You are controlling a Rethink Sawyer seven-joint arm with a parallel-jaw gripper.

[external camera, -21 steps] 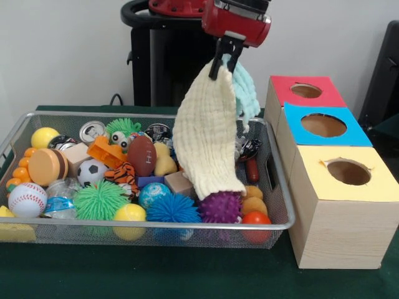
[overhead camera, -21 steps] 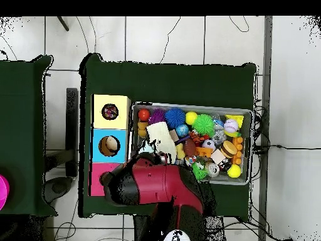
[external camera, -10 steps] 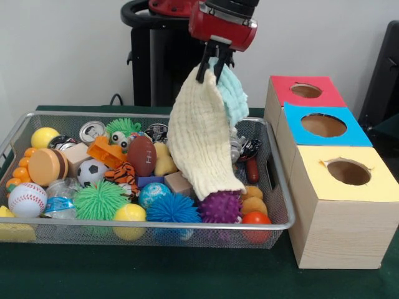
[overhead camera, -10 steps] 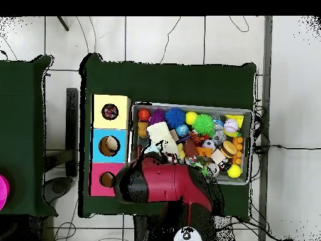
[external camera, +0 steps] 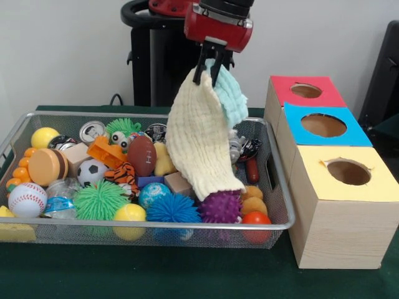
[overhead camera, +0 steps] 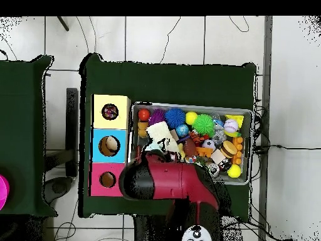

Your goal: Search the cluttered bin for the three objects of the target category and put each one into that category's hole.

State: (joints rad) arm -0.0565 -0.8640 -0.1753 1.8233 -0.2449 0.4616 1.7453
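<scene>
Toys (external camera: 156, 202) (purple ball (external camera: 220, 207)) under hanging cloth (external camera: 198, 140)

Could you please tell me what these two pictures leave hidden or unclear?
- Bin contents under the hanging cream cloth: front view, cloth covers them.
- Gripper and the bin's nearest corner: overhead view, arm covers them.
- Red hole's inside: front view, too oblique.
- Mint cloth: mostly behind the cream one.

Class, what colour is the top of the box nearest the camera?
Pale yellow top, clearest in the front view.
</scene>
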